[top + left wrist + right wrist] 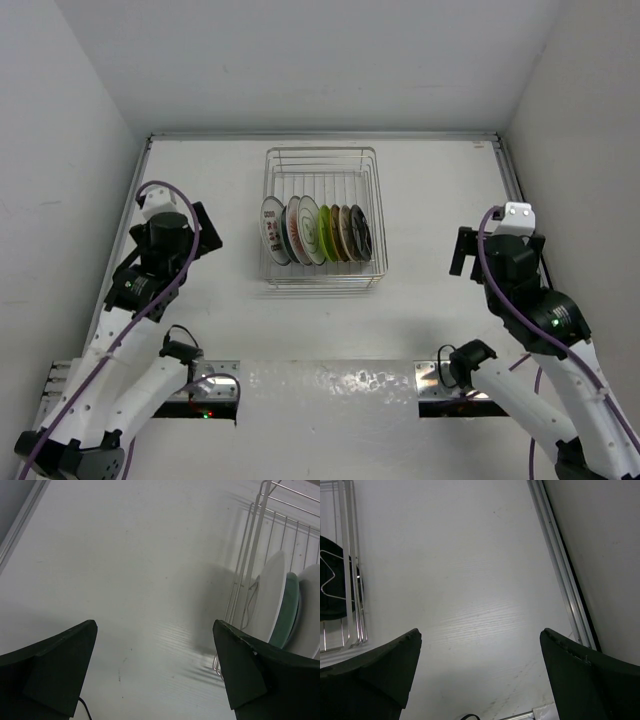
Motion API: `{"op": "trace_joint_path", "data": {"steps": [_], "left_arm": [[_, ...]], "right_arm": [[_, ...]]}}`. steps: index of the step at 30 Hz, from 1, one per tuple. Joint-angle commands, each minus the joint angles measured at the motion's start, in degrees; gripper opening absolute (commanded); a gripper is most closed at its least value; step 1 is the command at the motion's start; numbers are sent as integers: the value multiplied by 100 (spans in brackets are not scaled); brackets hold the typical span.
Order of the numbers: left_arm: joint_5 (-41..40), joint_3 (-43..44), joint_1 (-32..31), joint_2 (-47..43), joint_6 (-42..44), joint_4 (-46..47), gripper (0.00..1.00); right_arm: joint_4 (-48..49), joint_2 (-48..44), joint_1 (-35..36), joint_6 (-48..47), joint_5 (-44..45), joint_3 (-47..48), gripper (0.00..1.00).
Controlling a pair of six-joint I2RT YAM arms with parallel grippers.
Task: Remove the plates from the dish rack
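Observation:
The silver wire dish rack (pixel 322 160) stands at the table's back middle. Several plates (pixel 315 232) stand upright in a row in its front half: white with marks at the left, then lime green, tan and a dark one at the right. My left gripper (pixel 205 232) hovers open and empty left of the rack; its wrist view shows the rack's wire side (pixel 247 565) and a white plate (pixel 270 600). My right gripper (pixel 462 250) is open and empty right of the rack; its wrist view shows the rack's side (pixel 350 570) and a dark plate (pixel 332 580).
A metal rail (pixel 560 565) runs along the table's right edge beside the white wall. A similar rail (pixel 135 200) borders the left edge. Bare white table (pixel 320 330) lies between the rack and the arm bases.

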Motion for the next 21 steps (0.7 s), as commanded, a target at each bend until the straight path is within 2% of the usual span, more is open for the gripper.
{"op": "trace_joint_path", "data": {"steps": [1, 6, 11, 15, 18, 20, 21], "left_arm": [[88, 330, -22, 12, 88, 40, 98], [412, 576, -22, 117, 167, 22, 98], [615, 1145, -22, 687, 106, -83, 98], [308, 1603, -154, 1704, 62, -118, 100], [-24, 1999, -469, 2129, -140, -225, 99], [-53, 2192, -760, 2463, -237, -207, 95], [-26, 2254, -900, 2586, -254, -189, 88]], "right_arm": [[158, -162, -23, 57, 226, -25, 99], [272, -198, -23, -92, -64, -175, 99], [220, 30, -23, -40, -187, -236, 99], [254, 250, -23, -118, -197, -359, 99], [290, 320, -23, -163, -12, -508, 99], [316, 329, -14, -171, -3, -579, 99], [342, 321, -14, -180, -12, -597, 99]]}}
